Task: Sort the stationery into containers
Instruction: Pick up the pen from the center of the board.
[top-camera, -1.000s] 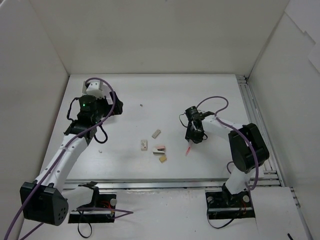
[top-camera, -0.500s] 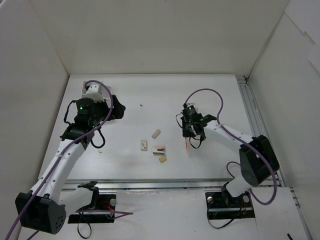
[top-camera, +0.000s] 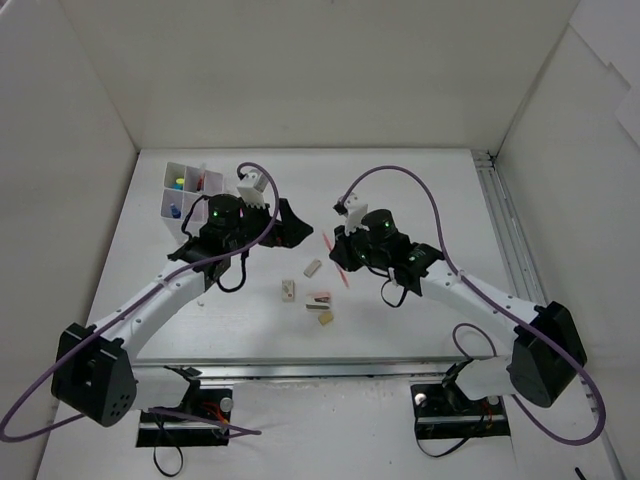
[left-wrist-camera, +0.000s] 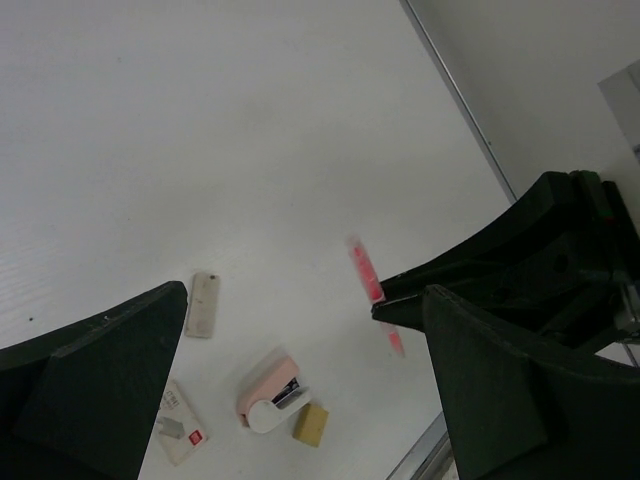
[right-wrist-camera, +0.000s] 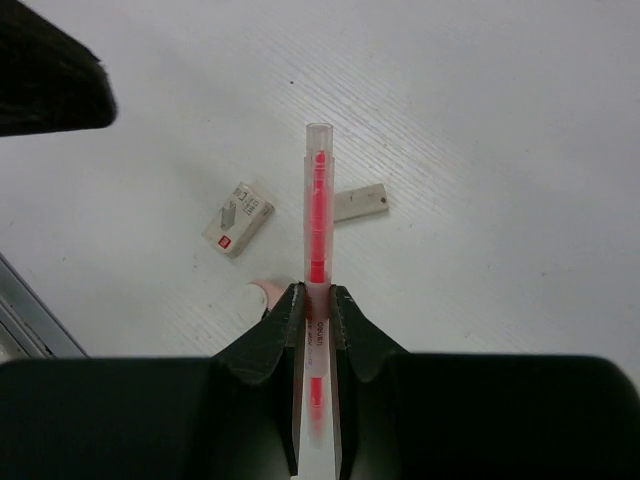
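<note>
The white counter (top-camera: 420, 190) fills most of what I can see, walled in white on three sides, with a metal rail along the side farthest from the box. The white grid box (top-camera: 188, 190) sits near the far left corner, and a few coloured pieces already stand in its compartments: yellow, red, blue.

Both arms reach in over the middle, to the right of the box. The left hand (top-camera: 295, 228) hangs wide open and holds nothing, its dark fingers (left-wrist-camera: 110, 380) spread apart and pointing away from the box towards the other arm. The right hand (right-wrist-camera: 317, 305) is pinched tight on the red pen (right-wrist-camera: 317, 200), gripping it near the middle of the barrel so most of its length sticks out free. To my eye that is a hand-over in the making: the pen is offered to the arm that reaches the box more easily.

Nothing bulky lies on the counter between pen and box, so a carry that way has room. The tight spot is the box itself, tucked towards the walls.

Just by the pen, well away from the box, lie the small things left to sort: a pink-and-white stapler (top-camera: 319, 297), a white labelled box of staples, a long beige eraser (top-camera: 312, 267) and a beige cube (top-camera: 326, 318), close together.
</note>
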